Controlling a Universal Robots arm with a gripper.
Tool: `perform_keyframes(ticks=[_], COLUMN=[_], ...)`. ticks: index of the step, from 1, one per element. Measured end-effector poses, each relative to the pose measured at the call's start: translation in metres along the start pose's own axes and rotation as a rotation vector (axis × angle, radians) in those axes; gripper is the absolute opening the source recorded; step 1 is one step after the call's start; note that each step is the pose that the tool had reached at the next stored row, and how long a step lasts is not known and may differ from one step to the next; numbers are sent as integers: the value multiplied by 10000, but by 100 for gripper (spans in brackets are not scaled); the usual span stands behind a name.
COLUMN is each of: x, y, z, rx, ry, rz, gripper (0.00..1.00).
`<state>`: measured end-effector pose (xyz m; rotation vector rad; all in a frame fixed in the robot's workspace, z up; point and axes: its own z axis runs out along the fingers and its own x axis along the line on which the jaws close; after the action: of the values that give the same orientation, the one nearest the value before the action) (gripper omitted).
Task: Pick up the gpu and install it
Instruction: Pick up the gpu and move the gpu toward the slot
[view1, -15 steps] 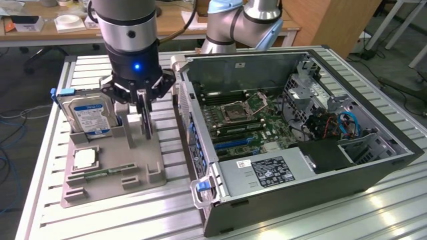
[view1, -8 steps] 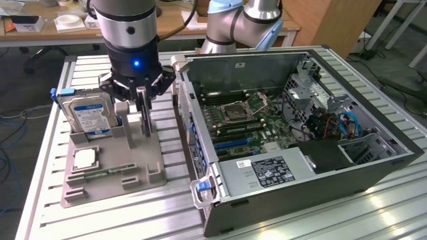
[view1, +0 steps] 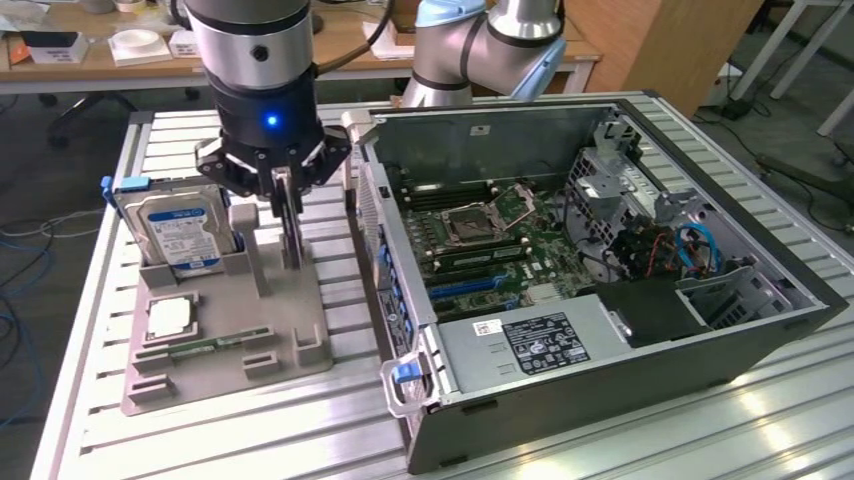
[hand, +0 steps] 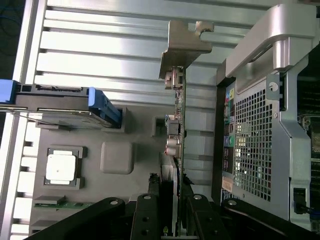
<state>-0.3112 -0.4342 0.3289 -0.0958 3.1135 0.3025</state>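
Gripping thin green gpu (hand: 179, 107) (edge-on), black claw (hand: 173, 189)

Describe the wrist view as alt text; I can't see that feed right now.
The hand grips the gpu edge-on, its silver bracket at the far end, over the slatted table. On one side sits the grey tray with a hard drive and a chip; on the other, the computer case.
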Motion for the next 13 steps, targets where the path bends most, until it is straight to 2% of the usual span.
perform_keyframes(ticks=[13], x=[-1], y=[13], z=[-68], rx=[-191], ry=[-12], rz=[1], gripper=[27])
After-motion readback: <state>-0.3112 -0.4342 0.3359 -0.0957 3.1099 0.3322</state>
